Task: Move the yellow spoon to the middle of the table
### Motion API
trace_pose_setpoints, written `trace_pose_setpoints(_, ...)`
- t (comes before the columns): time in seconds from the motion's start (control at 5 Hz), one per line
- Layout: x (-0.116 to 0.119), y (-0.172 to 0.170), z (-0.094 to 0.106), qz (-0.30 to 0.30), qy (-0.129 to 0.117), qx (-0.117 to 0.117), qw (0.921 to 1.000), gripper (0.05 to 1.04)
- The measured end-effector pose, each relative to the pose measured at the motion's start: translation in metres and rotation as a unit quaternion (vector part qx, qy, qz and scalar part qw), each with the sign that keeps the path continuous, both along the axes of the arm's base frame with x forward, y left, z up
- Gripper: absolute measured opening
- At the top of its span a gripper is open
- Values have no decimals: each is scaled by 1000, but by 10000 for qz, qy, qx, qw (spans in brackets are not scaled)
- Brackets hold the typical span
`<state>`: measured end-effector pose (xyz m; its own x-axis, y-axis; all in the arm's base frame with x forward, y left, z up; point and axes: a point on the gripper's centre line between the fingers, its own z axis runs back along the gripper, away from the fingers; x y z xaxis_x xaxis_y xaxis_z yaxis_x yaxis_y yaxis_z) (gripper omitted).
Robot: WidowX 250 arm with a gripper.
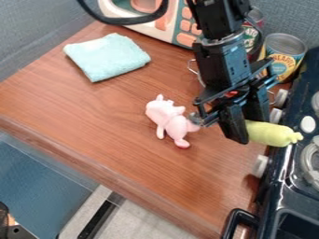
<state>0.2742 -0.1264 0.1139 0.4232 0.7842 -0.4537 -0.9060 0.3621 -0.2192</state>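
Status: looks like pickup done, transport and release left. Black pincer (pixel 248 130) is closed on one end of a smooth, fat yellow-green sausage-shaped piece (pixel 271 133) with a knobbed tip. No bowl in view, but I'd take it as the "yellow spoon" in the task. It lies roughly level, out at the counter's right edge, knobbed end over the rim of the glossy black toy stove (pixel 287 196). Can't tell if it's lifted or resting there.

Left to do: bring it inboard to mid-counter, set down, let go. Brown wood-grain counter (pixel 68 105) has a rounded front edge. Catch: the pale pink, rounded toy animal (pixel 167 116) with stubby legs sits about mid-counter, so the drop spot probably needs to be just beside it.

Rest: folded aqua terry cloth (pixel 107 56), soft and fuzzy, toward the far left edge. Cream toy microwave (pixel 163 28) with blocky salmon buttons at the far edge. Ribbed metal can with a paper label (pixel 285 53) at the far right corner.
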Motion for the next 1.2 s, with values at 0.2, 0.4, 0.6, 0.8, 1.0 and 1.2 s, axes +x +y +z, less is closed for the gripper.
trace_pose_setpoints(0.2,0,2,-1,80,47,88,9999,405)
trace_pose_setpoints(0.4,1,0,-3,384,148,219,9989,405)
trace_pose_setpoints(0.6,-3,-6,-3,907,302,266,9951,405)
trace_pose_setpoints(0.8,0,43,-20,1392,306,48,9898,405)
trace_pose_setpoints(1.0,0,91,-20,1697,365,-7,9848,405)
trace_pose_setpoints(1.2,10,106,-27,1861,451,60,9815,405)
